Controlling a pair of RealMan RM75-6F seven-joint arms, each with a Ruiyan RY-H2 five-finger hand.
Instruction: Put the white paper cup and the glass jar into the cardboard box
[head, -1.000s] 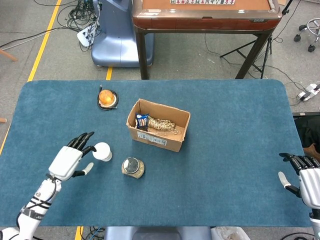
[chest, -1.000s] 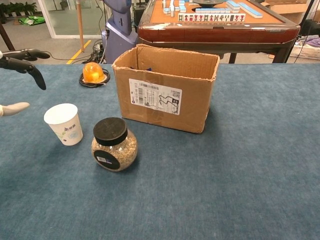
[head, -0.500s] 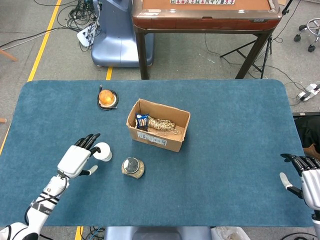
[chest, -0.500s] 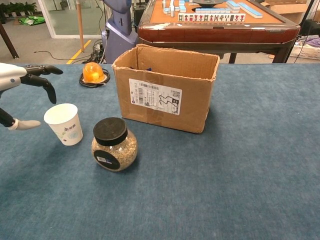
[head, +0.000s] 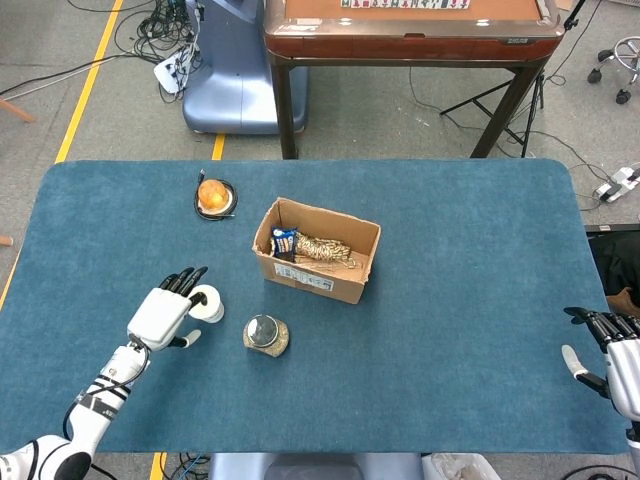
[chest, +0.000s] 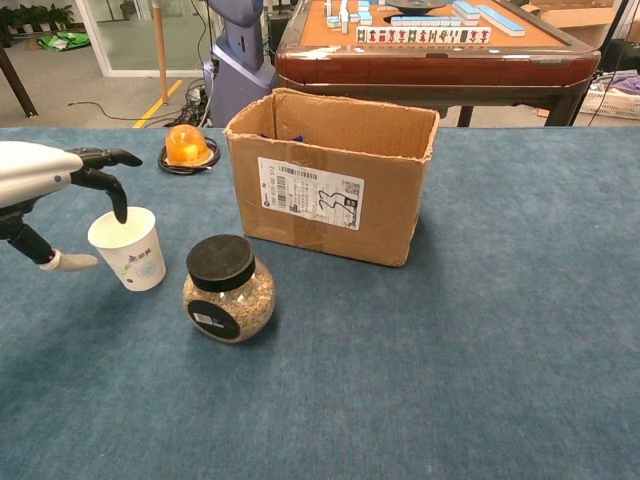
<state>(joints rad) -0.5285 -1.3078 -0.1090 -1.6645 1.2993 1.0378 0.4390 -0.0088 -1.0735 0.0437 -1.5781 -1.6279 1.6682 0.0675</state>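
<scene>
Grey floor (head: 380, 110), yellow line (head: 88, 85), wooden mahjong table (head: 410, 30) beyond.

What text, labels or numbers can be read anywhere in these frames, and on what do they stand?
No text can be read in either view.
White shipping label on the cardboard box: barcode and printed lines, too small to read.
Dark label on the glass jar: blurred.
White paper cup: faint printed pattern, no legible words.
Tiles on the far table: markings too small.
</scene>
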